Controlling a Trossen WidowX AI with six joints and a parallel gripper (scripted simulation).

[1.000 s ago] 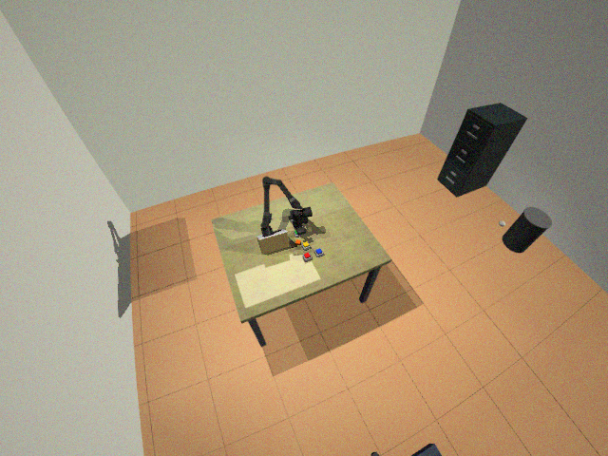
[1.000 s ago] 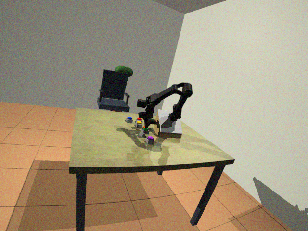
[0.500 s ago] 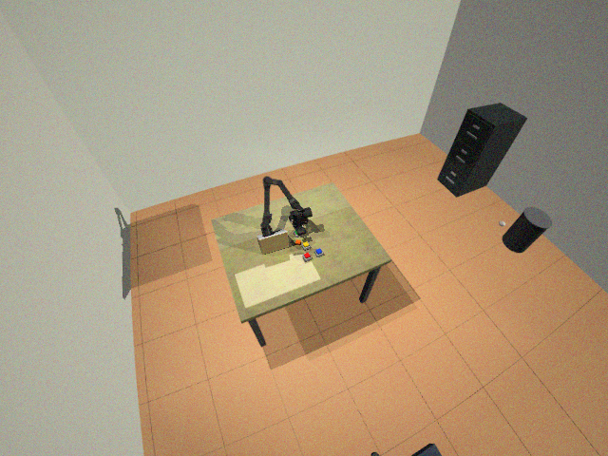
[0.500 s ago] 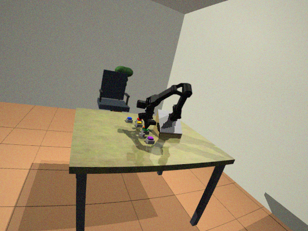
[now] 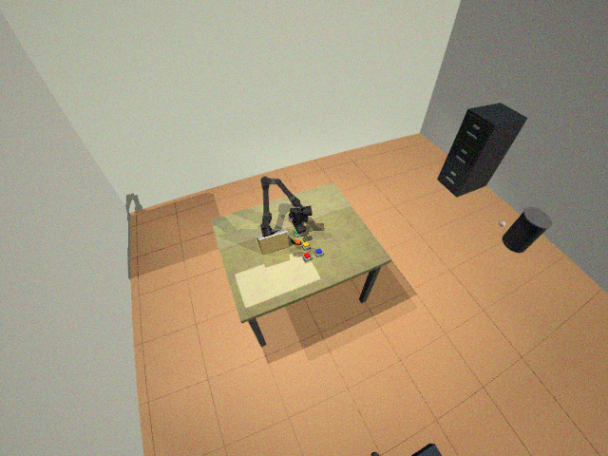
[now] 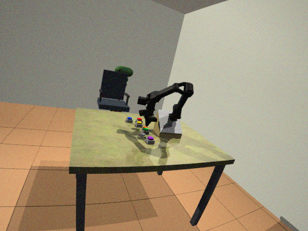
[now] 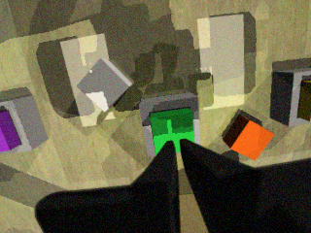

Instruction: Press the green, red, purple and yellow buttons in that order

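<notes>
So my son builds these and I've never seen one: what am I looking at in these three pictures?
It is one black jointed robot arm bolted to a green-topped table. One picture looks down from high in the room, one from the side, and one from a camera on the arm's wrist. On the table sit small grey boxes with coloured push-buttons and a few loose blocks, such as the orange block and the grey block. The arm's two-fingered black gripper is shut and holds nothing. Its tips point down at the green button; whether they touch it I cannot tell.
</notes>
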